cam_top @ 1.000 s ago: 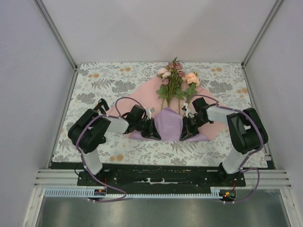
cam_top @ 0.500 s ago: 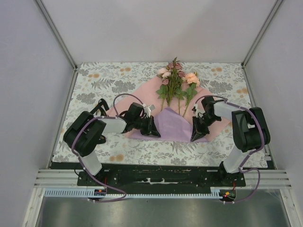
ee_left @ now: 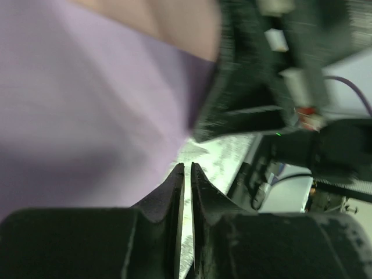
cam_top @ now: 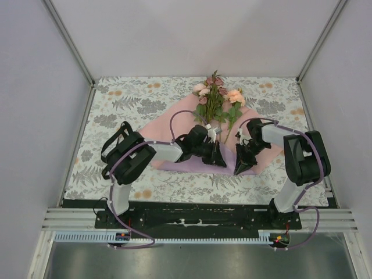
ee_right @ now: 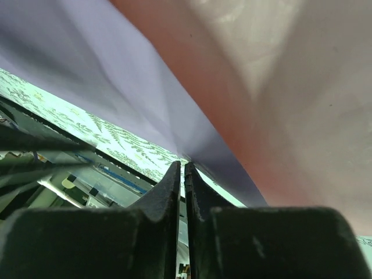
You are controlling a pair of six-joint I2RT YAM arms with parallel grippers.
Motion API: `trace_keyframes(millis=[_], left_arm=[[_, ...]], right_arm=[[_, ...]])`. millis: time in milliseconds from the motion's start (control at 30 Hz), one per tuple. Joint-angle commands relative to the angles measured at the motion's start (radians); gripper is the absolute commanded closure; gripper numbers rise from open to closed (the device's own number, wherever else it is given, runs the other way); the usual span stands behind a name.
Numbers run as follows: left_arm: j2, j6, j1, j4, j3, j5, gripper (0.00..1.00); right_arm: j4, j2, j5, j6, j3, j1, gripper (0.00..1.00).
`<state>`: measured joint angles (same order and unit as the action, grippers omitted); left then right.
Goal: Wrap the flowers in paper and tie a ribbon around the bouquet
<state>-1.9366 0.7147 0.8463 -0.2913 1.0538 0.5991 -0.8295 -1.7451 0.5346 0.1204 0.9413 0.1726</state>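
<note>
My left end effector (cam_top: pixel 218 158) has swept right across the paper (cam_top: pixel 164 125), bringing its lilac near flap toward the stems of the flowers (cam_top: pixel 214 96) lying far-centre. Its fingers are almost together, and I cannot tell whether they grip. My right end effector (cam_top: pixel 240 167) stays pinched on the paper's right fold.

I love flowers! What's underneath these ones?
The pink paper lies under the flowers' stems, and the blooms stick out past its far corner over the tablecloth. The stem ends can't be seen: the left gripper covers them.

Even bright light; left wrist view motion-blurred.
</note>
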Motion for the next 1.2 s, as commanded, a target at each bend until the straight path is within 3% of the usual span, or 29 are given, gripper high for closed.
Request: trace_keyframes(millis=[0, 133, 533, 700, 767, 867, 1033, 1167], left_arm=[[-0.096, 0.074, 0.002, 0.067, 0.072, -0.103, 0.86], [-0.154, 0.04, 0.0, 0.188, 0.109, -0.168, 0.86], [-0.174, -0.015, 0.0, 0.244, 0.109, -0.191, 0.87], [-0.17, -0.024, 0.0, 0.244, 0.11, -0.196, 0.87], [-0.165, -0.03, 0.0, 0.239, 0.107, -0.193, 0.87], [-0.163, -0.031, 0.002, 0.233, 0.107, -0.186, 0.87], [-0.162, -0.038, 0.002, 0.234, 0.117, -0.185, 0.87], [-0.168, -0.041, 0.002, 0.233, 0.114, -0.183, 0.87]], right_arm=[[-0.013, -0.007, -0.022, 0.016, 0.036, -0.002, 0.84], [-0.069, -0.002, -0.163, 0.044, 0.066, -0.01, 0.8], [-0.207, -0.06, -0.458, 0.051, 0.094, -0.018, 0.82], [-0.246, -0.024, -0.472, 0.016, 0.183, -0.024, 0.9], [-0.264, 0.01, -0.357, -0.052, 0.24, -0.06, 0.92], [-0.254, 0.088, -0.207, -0.216, 0.303, -0.152, 0.75], [-0.27, 0.044, -0.09, -0.436, 0.402, -0.391, 0.03], [-0.266, -0.1, -0.1, -0.461, 0.516, -0.548, 0.02]])
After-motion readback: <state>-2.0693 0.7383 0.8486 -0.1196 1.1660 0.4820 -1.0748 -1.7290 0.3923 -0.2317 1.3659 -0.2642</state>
